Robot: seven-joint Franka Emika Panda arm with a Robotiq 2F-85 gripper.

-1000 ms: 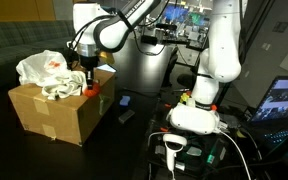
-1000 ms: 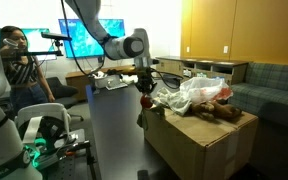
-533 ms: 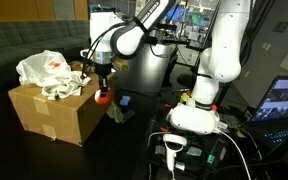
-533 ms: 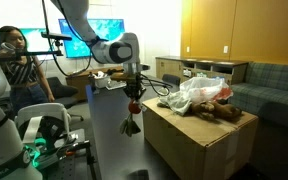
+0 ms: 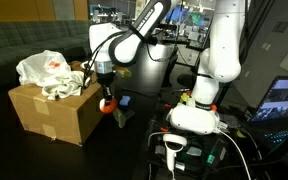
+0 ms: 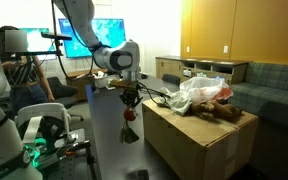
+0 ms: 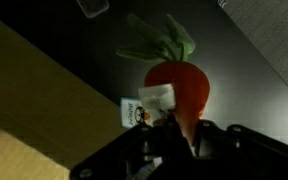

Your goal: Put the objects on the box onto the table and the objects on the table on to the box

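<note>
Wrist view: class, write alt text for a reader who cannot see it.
The hand grips a red plush vegetable with green leaves and a white tag over the dark table. The brown box fills the lower left.

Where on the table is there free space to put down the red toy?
Bare table lies beside the box, right under the held red toy. The box top is crowded with a white bag; a small dark item lies farther out.

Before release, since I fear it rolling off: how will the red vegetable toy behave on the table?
Probably soft and light: the red vegetable toy hangs from the pincer and carries a tag. Its floppy green leaves likely limit rolling.
</note>
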